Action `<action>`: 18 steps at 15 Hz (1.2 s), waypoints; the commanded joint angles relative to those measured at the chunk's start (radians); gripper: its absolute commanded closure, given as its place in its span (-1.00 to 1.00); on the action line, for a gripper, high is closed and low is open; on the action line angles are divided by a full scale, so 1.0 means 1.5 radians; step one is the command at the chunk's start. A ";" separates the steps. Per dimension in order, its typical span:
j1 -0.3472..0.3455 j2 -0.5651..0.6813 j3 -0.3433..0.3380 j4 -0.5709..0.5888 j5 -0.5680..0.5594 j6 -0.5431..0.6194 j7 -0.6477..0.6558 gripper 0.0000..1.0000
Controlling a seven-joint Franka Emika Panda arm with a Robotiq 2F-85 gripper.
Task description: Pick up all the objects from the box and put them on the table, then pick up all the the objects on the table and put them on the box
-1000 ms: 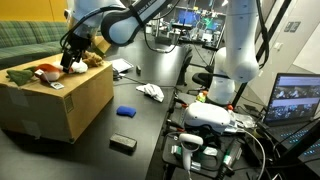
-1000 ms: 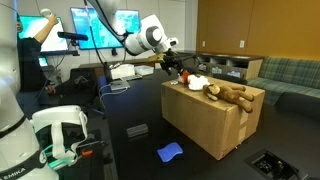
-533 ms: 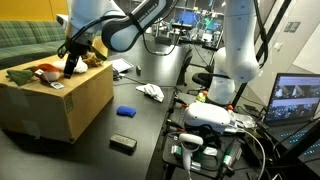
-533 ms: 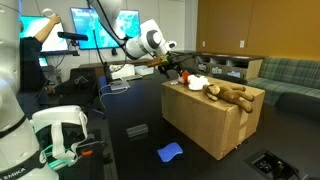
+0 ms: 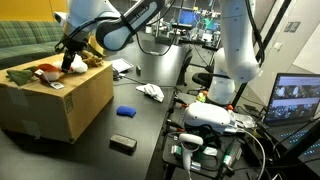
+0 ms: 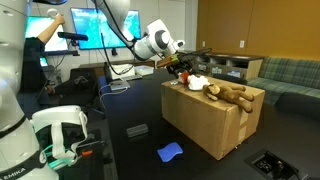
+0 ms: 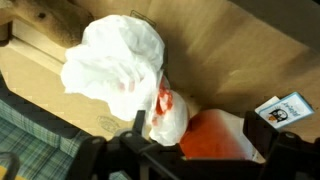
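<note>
The white plastic bag (image 7: 115, 60) lies on top of the box (image 5: 70, 110), directly below the pincer (image 5: 72, 60), whose jaws stand wide apart and hold nothing. The bag looks light and soft, so I would grip its thick middle, not a loose edge. The wrist view shows its red patch and the red toy's white tag (image 7: 283, 110). Only an exterior view shows 2 things on the table (image 5: 135, 128), well away from the pincer: the blue block (image 5: 125, 111) and the black slab (image 5: 123, 143).

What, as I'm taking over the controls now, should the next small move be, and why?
Probably lower the gripper straight onto the white plastic bag: the jaws stand open above the box, nothing is held, and that bag lies mid-frame in the wrist view.
</note>
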 commanded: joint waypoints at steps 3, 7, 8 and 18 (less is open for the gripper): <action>-0.019 0.081 -0.010 0.095 0.015 0.003 -0.053 -1.00; -0.039 0.138 -0.008 0.147 0.042 -0.009 -0.095 -1.00; -0.045 0.151 -0.007 0.161 0.049 -0.013 -0.106 -1.00; -0.066 0.200 0.002 0.247 0.108 -0.089 -0.160 0.10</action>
